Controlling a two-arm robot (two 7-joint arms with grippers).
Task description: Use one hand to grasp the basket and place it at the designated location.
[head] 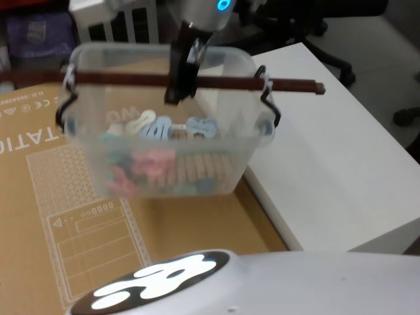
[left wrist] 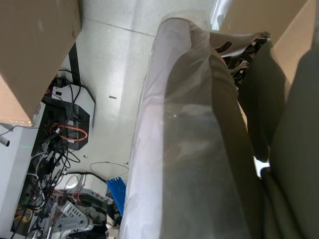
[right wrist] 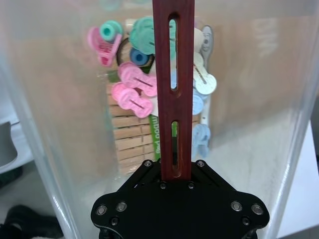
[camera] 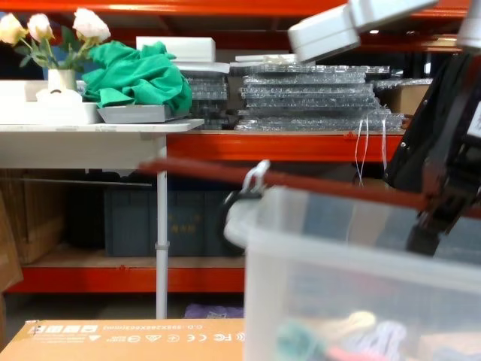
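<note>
The right tool comes down from above and is clamped tight on the middle of the red-brown handle of the basket. The head view places the basket over a printed cardboard box, its right end just beside the edge of the white worktop. It seems to hang clear of both, though the blur leaves that unsure.

The right wrist view looks straight down the slotted handle pinched in the black tool. Through the tub it shows pink and blue plastic pegs lying on a row of wooden pegs.

The chest view sees the basket from the side, close up, with a metal clip joining handle to rim, and shelving behind.
</note>
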